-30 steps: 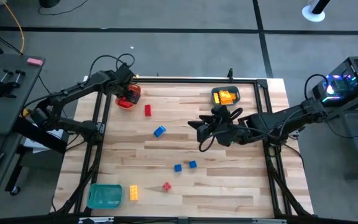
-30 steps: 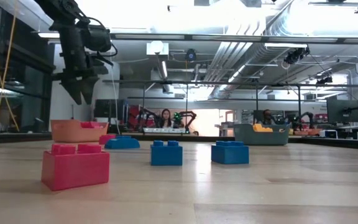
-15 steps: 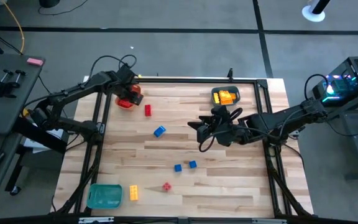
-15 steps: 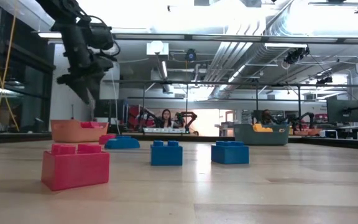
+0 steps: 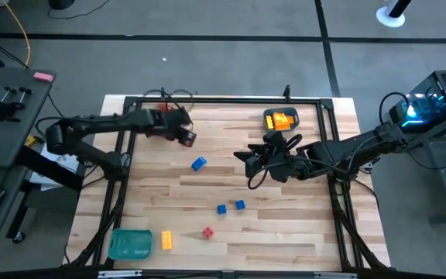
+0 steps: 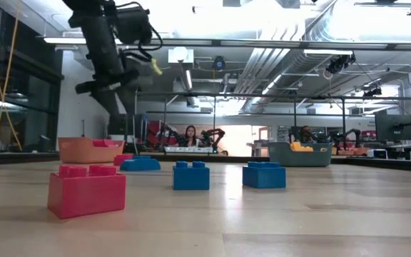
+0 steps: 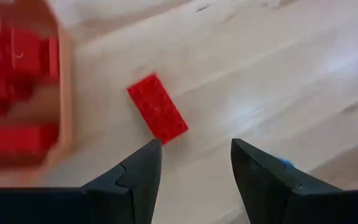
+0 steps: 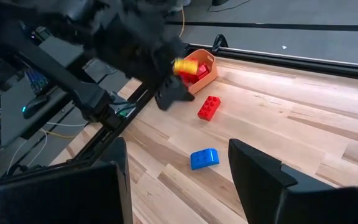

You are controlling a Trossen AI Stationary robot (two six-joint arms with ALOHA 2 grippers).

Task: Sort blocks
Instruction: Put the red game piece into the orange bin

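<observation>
1. The small red studded plastic brick lies flat on the wooden table, at about eleven o'clock from the table's middle, just beside the orange tray of red pieces.
2. It looks light, rigid and slick; I would pinch it across its narrow sides.
3. The left gripper hangs over it, fingers apart, holding and touching nothing.
4. A rounded blue brick sits near, toward five o'clock.
5. The right gripper waits mid-table, toward three o'clock, fingers spread and empty.
</observation>
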